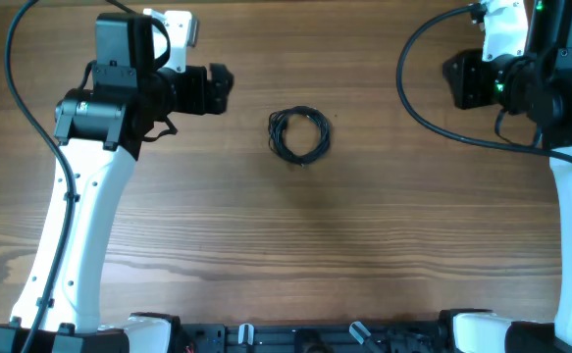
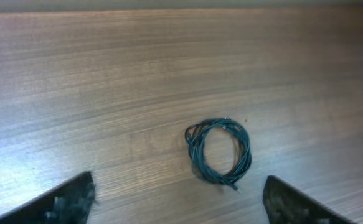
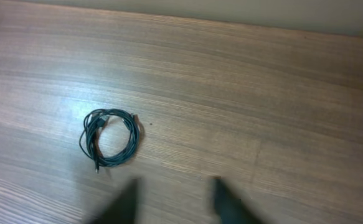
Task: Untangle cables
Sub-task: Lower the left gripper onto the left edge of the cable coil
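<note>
A thin dark cable [image 1: 299,134] lies coiled in a small ring on the wooden table, near the middle toward the back. It also shows in the left wrist view [image 2: 219,152] and in the right wrist view [image 3: 108,138]. My left gripper [image 1: 222,88] hovers to the left of the coil, open and empty; its fingertips [image 2: 178,199] frame the coil from below. My right gripper [image 1: 454,76] is far to the right of the coil. Its fingers [image 3: 172,202] are blurred, apart and hold nothing.
The wooden table [image 1: 295,226] is bare around the coil. Black cables run from both arms at the back corners. The arm bases sit at the front edge.
</note>
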{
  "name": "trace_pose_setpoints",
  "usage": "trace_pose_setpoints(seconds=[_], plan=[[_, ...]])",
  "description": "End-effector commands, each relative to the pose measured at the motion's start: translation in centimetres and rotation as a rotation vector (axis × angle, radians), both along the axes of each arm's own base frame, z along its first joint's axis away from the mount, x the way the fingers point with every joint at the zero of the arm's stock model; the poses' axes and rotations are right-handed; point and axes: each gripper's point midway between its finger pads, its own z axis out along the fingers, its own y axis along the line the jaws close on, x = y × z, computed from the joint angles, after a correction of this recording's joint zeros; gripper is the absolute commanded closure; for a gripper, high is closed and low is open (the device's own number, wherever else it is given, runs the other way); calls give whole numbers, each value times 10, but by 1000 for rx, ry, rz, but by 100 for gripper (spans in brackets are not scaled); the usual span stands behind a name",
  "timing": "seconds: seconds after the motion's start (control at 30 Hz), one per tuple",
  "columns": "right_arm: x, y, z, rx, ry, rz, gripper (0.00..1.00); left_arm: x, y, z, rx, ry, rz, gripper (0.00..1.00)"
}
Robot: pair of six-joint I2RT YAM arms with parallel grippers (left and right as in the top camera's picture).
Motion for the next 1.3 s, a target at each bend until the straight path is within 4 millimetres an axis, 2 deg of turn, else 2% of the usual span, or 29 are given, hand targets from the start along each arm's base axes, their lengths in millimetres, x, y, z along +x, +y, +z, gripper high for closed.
trace_pose_setpoints(seconds=[0.0, 0.03, 0.07, 0.1, 0.13, 0.17, 0.27, 0.5, 0.73, 0.83, 0.93, 1.1, 1.27], plan=[[3, 1, 8, 8, -25, 10, 0, 6, -2, 10, 4, -42, -4, 45], [3, 1, 9, 8, -27, 9, 0, 7, -2, 11, 1, -46, -2, 48], [4, 1, 8, 8, -27, 9, 0, 8, -2, 11, 1, -48, -2, 41], [4, 1, 8, 8, -28, 9, 0, 9, -2, 11, 1, -48, -2, 24], [5, 1, 8, 9, -28, 9, 0, 10, -2, 9, 2, -45, -2, 15], [7, 1, 7, 9, -28, 9, 0, 11, -2, 6, 3, -38, -2, 13], [13, 1, 4, 12, -26, 6, 0, 16, -3, -6, 6, -9, -2, 13], [29, 2, -21, 26, 42, -11, 0, 32, -7, -35, 14, 46, -8, 8], [46, 7, -41, 39, 73, 20, 0, 45, -28, -52, 19, 44, -53, 0], [51, 16, -42, 52, 56, 82, 0, 41, -51, -58, 36, 30, -192, 0], [57, 16, -42, 52, 42, 86, 0, 42, -64, -64, 39, 29, -223, 0], [61, 23, -44, 40, 19, 161, 0, 46, -76, -81, 43, 49, -246, 0], [61, 24, -44, 41, 17, 169, 0, 50, -80, -108, 66, 91, -273, 1]])
